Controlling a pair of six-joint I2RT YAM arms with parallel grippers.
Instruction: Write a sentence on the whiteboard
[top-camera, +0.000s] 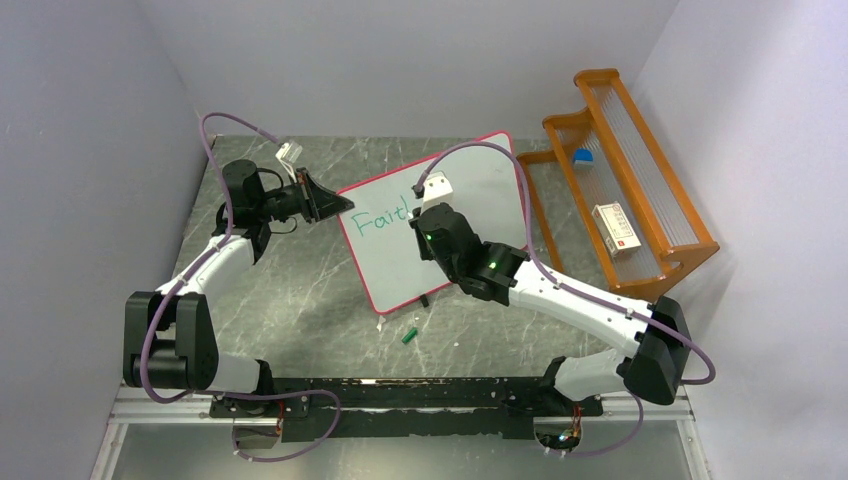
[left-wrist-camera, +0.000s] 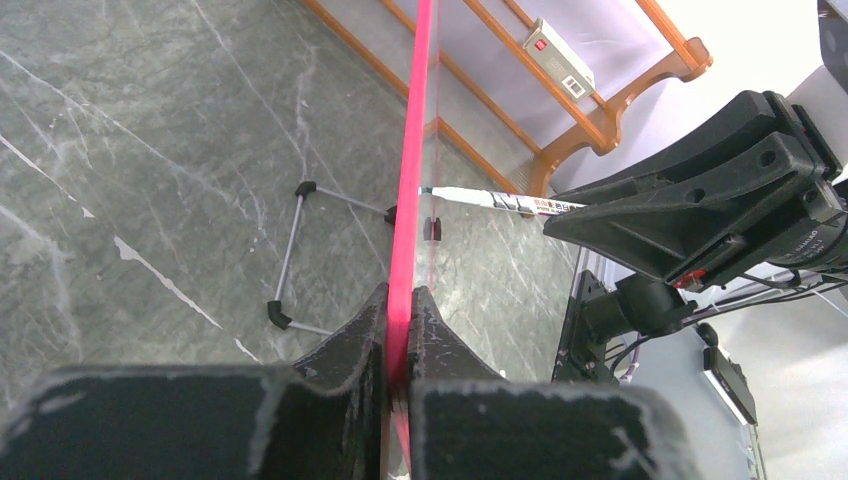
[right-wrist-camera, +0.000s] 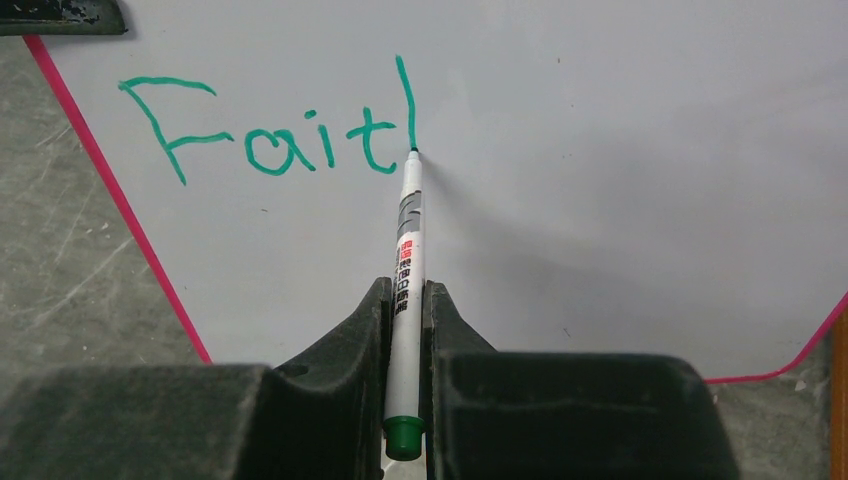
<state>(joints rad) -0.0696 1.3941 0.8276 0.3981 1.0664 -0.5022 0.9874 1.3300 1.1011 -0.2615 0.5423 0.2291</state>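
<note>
Your right jaws closed tight on marker (right-wrist-camera: 408, 250); red print on barrel unreadable. Tip touches whiteboard (top-camera: 395, 265), centre of overhead view. Sentence (right-wrist-camera: 270, 140) so far: green "Fait" plus one upright stroke. Your left jaws pinch board's pink edge.

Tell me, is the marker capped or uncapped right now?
Uncapped: the marker, clamped in the right gripper, has its bare tip on the whiteboard, ending a green stroke after "Fait".

Left arm (top-camera: 215, 262), right arm (top-camera: 580, 298): white links, black joints. Purple cable (top-camera: 212, 140) loops behind each. Left end effector (left-wrist-camera: 398, 325), right end effector (right-wrist-camera: 405, 300): matte black wedge fingers, scuffed edges. Green lights (top-camera: 493, 266) behind right one.
</note>
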